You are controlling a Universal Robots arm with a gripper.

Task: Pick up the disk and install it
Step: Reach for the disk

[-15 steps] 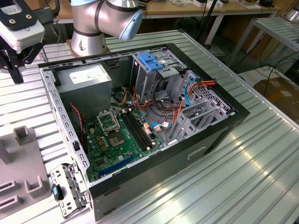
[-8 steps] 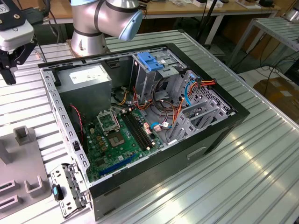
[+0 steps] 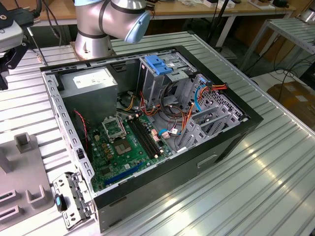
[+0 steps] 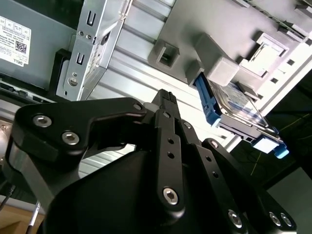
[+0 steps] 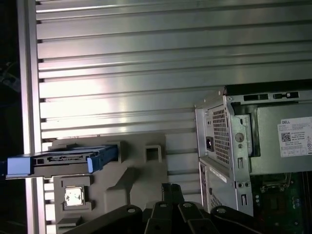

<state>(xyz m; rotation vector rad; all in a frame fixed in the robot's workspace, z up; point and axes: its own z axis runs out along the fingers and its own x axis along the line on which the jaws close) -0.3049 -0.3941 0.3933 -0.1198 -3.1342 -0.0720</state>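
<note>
— Operator, what do your containers hold, front to back?

— Nearest in the exterior view, at its left, you have the grey fixture on the ribbed metal table; in both wrist views the disk stands on edge in one of the fixture's slots, blue rails showing, one end reaching out past the fixture. Behind that your computer case lies open on its side; inside it you see the green motherboard; the power supply sits toward the exterior view's left; the tall grey drive cage carries its blue latch on top; orange and blue cables run beside the cage. Farthest back stands the arm's base.

— And the arm's pose?

— Your gripper hangs above the table, aimed down at it, by the fixture's edge; it sits between the disk and the case's rear panel; it is apart from the disk and touches nothing; its tips look drawn together with nothing between them.
</note>
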